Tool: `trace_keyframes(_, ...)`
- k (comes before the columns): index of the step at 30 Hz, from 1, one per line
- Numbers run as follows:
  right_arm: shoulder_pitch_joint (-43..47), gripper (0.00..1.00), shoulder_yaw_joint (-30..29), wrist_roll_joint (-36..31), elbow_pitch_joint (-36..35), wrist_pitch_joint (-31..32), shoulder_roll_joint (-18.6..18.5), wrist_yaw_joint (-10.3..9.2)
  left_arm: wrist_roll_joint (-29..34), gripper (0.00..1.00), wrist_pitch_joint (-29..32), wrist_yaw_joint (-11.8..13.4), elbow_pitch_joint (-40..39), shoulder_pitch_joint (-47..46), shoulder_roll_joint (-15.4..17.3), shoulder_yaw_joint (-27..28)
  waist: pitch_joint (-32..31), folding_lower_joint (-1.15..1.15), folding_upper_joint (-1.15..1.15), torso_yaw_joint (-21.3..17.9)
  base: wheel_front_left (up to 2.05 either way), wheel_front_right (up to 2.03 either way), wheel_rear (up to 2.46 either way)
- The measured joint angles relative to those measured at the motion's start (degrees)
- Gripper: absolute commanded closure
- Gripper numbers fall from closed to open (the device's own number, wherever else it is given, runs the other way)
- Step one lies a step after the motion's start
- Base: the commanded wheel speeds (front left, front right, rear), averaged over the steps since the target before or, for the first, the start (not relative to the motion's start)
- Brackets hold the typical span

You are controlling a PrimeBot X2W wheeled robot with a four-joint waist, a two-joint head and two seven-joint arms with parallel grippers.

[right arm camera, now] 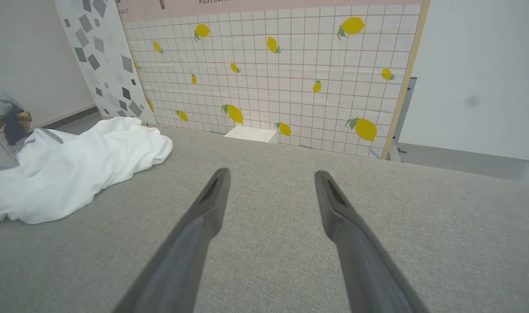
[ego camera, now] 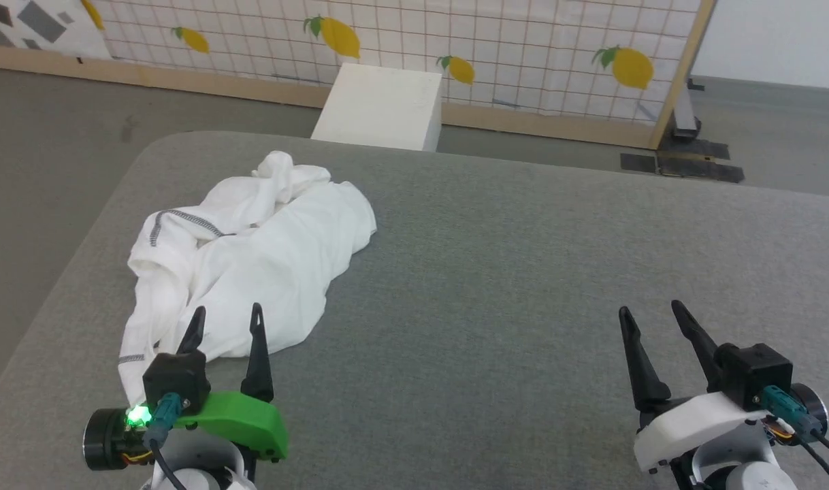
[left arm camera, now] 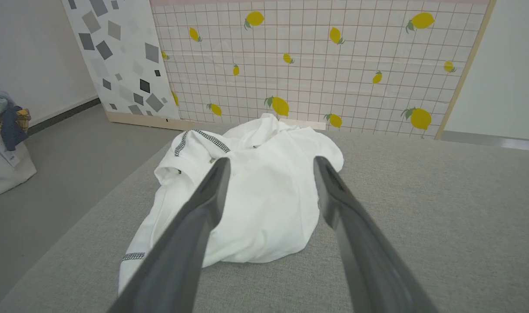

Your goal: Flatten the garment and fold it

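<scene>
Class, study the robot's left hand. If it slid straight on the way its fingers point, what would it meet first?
The crumpled white shirt, lying directly ahead of the open left hand on the grey padded surface. Its near edge seems close, though depth is unclear.

One garment, one white box, two tools: left tool, right tool

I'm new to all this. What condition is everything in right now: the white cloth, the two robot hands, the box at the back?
garment: crumpled in a heap on the left part of the grey surface, not flattened, not folded.
left hand: open, holding nothing, fingers pointing at the garment's near edge.
right hand: open, holding nothing, over bare surface, well apart from the garment.
white box: beyond the surface's far edge, by the lemon-patterned panel.
</scene>
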Motion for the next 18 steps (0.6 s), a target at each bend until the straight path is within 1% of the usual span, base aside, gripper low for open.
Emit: trace_keyframes(18,0.0,0.0,1.0,2.0,2.0,-2.4,0.0,0.0,-1.6,0.0,-2.1,0.6,0.4,0.6,0.0,-0.5,-0.1,0.0,0.0,6.6,0.0,0.0,0.0)
